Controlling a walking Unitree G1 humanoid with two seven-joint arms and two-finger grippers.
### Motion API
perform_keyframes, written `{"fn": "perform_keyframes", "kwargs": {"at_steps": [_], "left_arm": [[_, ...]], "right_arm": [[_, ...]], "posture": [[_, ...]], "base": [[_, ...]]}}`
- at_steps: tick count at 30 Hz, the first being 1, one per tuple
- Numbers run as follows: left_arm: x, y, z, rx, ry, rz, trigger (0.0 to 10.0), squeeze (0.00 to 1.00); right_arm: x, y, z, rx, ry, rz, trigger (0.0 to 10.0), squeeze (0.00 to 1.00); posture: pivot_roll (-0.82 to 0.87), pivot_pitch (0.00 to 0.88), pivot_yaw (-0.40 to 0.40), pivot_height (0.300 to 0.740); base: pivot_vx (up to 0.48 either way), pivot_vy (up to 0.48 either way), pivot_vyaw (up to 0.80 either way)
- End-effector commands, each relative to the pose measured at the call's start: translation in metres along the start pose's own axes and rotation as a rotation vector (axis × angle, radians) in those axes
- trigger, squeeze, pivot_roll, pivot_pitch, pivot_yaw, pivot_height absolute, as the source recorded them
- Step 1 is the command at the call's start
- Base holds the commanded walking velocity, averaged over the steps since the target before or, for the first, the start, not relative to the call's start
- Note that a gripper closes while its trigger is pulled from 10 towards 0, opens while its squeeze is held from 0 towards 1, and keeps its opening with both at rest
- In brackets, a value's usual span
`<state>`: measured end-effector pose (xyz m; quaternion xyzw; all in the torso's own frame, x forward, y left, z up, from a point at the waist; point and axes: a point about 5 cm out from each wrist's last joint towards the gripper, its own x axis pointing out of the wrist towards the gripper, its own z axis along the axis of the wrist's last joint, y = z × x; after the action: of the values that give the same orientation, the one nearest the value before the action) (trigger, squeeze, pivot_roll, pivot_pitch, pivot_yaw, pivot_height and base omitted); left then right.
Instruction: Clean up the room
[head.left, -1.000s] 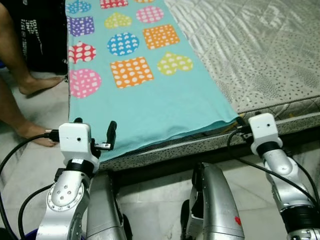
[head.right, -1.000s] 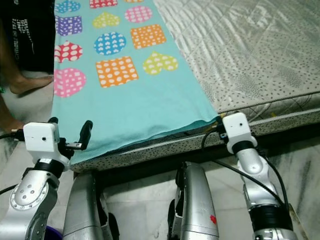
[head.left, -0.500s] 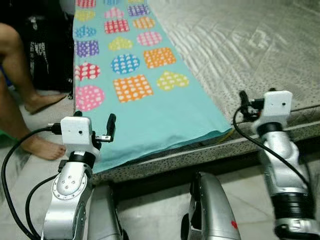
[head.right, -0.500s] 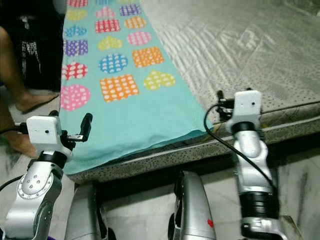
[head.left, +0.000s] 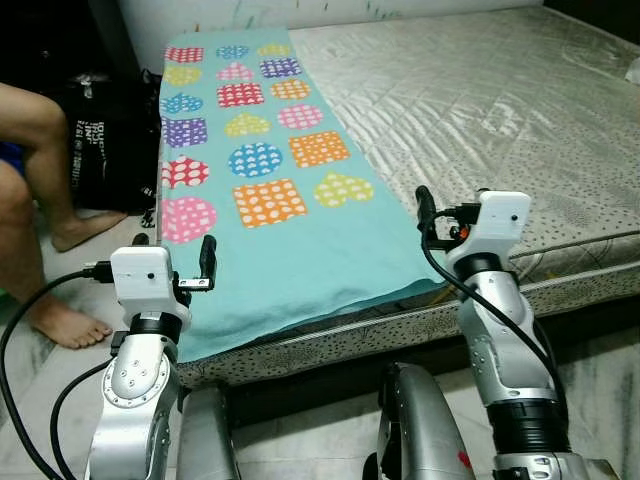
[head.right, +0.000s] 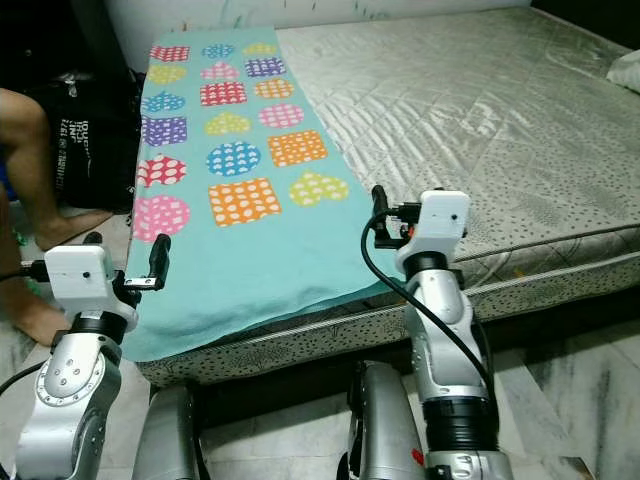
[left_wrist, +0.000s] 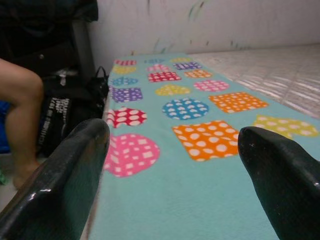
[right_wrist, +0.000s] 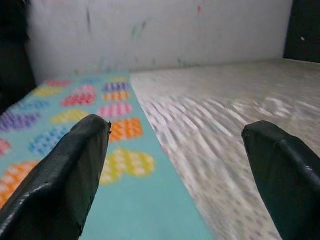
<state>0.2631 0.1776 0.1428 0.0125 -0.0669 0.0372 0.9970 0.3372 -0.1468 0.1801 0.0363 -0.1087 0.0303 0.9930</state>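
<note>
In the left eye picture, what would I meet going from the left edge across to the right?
A person's leg → a black bag → the robot's left hand → the turquoise blanket with coloured patches → the robot's right hand → the bare grey mattress.

2 head views look forward and down from above onto the near edge of a mattress (head.left: 520, 110) with a teal patterned blanket (head.left: 270, 240) along its left side; both show the same scene, the right eye framing shifted slightly sideways. Both arms and the robot's legs sit low in frame, a person's bare leg (head.left: 45, 170) at the left edge. Left wrist view looks low along the blanket toward the far wall (left_wrist: 210, 25), between its 2 black fingers (left_wrist: 60, 185), close to the cloth. Right wrist view faces the same way, low, straddling the blanket-mattress border, blurred. All 4 views share the blanket and mattress top.
</note>
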Motion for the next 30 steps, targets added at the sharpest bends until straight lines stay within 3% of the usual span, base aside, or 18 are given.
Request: {"fn": "perform_keyframes", "kwargs": {"at_steps": [1,8,10,20,30], "left_arm": [[0.003,-0.002,0.001,0.010,-0.014,0.001,10.0,0.00],[0.001,-0.004,-0.004,0.004,-0.006,0.000,10.0,0.00],[-0.003,-0.006,-0.009,0.004,0.009,-0.017,10.0,0.00],[0.008,-0.020,-0.006,-0.013,-0.011,-0.047,10.0,0.00],[0.006,-0.019,-0.005,-0.021,-0.014,-0.035,10.0,0.00]], "right_arm": [[0.008,0.008,0.018,0.023,-0.055,0.026,10.0,0.00],[0.013,0.011,0.023,0.041,-0.069,0.027,10.0,0.00],[0.010,0.012,0.020,0.043,-0.054,0.024,10.0,0.00],[0.008,0.012,0.017,0.029,-0.029,0.023,10.0,0.00],[0.004,0.009,0.014,0.018,-0.016,0.024,10.0,0.00]], "posture": [[0.06,0.000,0.007,0.481],[0.05,0.000,0.007,0.499],[0.05,0.000,0.001,0.527],[0.05,0.014,-0.008,0.621],[0.05,0.028,-0.005,0.734]], "base": [[0.000,0.000,0.00],[0.000,0.000,0.00],[0.000,0.000,0.00],[0.000,0.000,0.00],[0.000,0.000,0.00]]}}
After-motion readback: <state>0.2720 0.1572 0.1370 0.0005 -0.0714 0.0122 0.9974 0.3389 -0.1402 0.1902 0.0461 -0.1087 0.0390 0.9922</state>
